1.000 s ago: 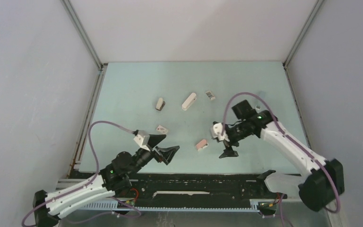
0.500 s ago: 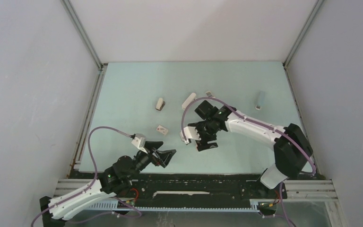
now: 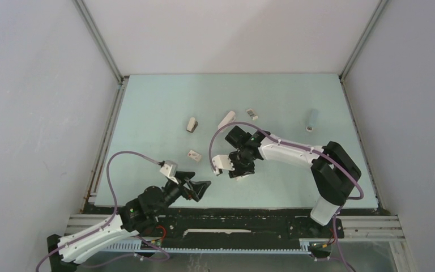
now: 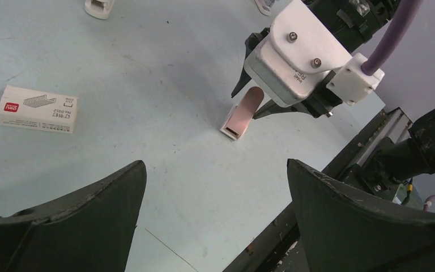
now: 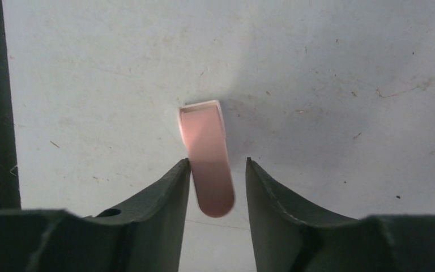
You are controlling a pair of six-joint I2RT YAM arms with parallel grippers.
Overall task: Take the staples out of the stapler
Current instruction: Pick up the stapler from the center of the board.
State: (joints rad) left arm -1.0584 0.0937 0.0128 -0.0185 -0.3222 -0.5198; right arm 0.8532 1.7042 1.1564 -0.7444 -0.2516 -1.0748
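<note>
Since no staples can be seen in any view, they are judged to be inside the pink stapler [image 5: 204,133], which lies on the bench [image 5: 345,85] between the fingers of the right claw [image 5: 216,164]. That claw is set part-way closed around the stapler but is not clamped: one finger [image 5: 158,204] is touching its side, while a gap is seen at the other. An off-centre closure is therefore to be expected. The stapler may be pushed sideways or rotated on the smooth bench, and a skewed hold may result. Only the rounded end is bracketed by the fingers, so the body may pivot or slip out when lifted. If the stapler is pinched shut, access to the staples would be blocked. The left claw [image 4: 215,170], at eight o'clock of the stapler, is fully released and holds nothing, so no support is given by it. A white staple box [image 4: 37,109] at ten o'clock is well apart and is unlikely to be struck.
</note>
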